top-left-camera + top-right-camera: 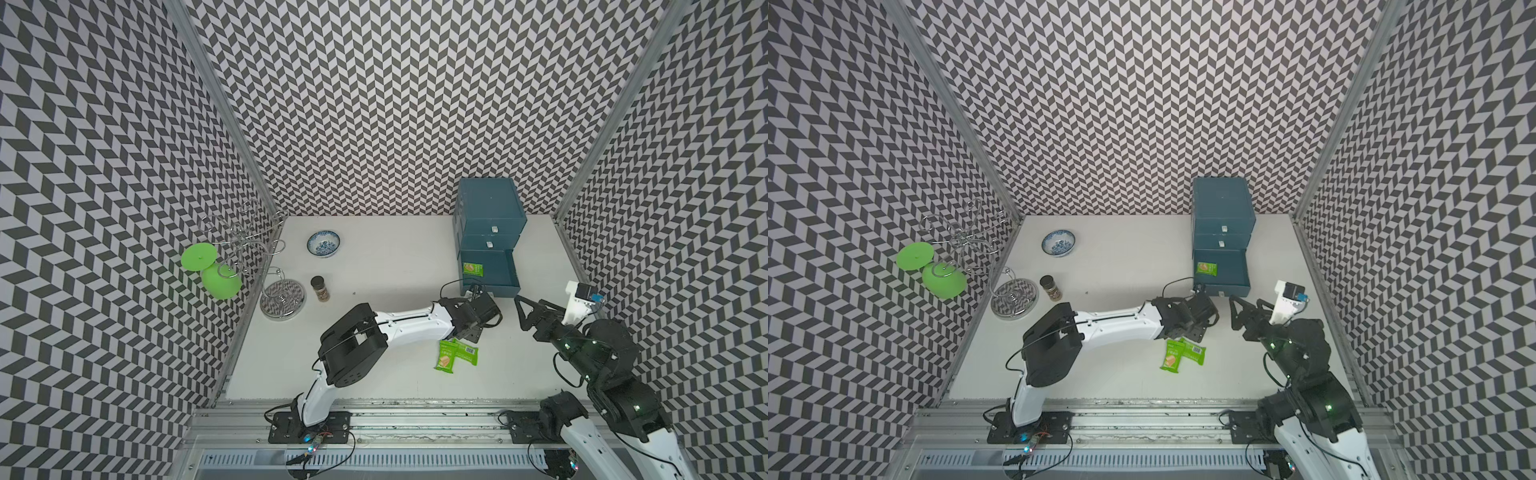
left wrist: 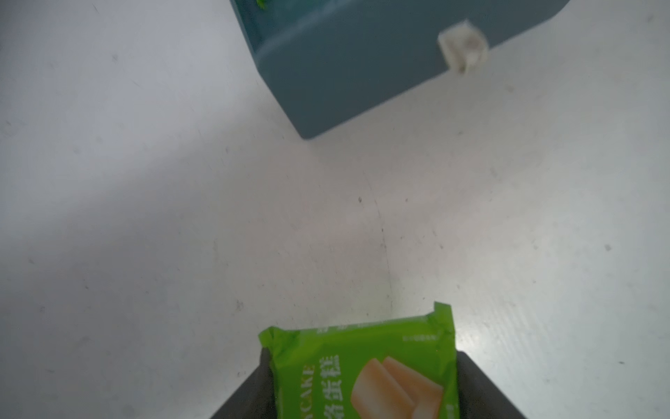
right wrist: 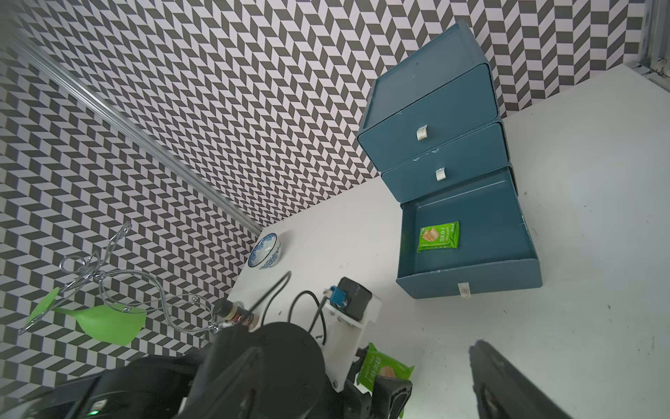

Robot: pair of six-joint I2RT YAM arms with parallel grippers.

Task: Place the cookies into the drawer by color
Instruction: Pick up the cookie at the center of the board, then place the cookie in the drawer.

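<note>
Grip check: left gripper (image 2: 364, 377) clamped on a green cookie packet (image 3: 385, 368).
Fingers (image 2: 250, 395) pressed to either side of it, biscuit picture facing the wrist camera, white table (image 2: 145, 181) underneath and the pulled-out bottom drawer (image 1: 498, 270) close by. Two green packets (image 1: 446, 359) overlapping on the table right beside that gripper in both top views; can't pick out the held one from up there. One green packet (image 1: 473, 269) already inside the drawer, toward its left side. Upper two drawers (image 3: 435, 109) shut. Right gripper (image 1: 521, 312) hanging empty with jaws apart, near the drawer's front right corner. Spice jar (image 1: 320, 288) and bowl (image 1: 323, 244) well off to the left.
</note>
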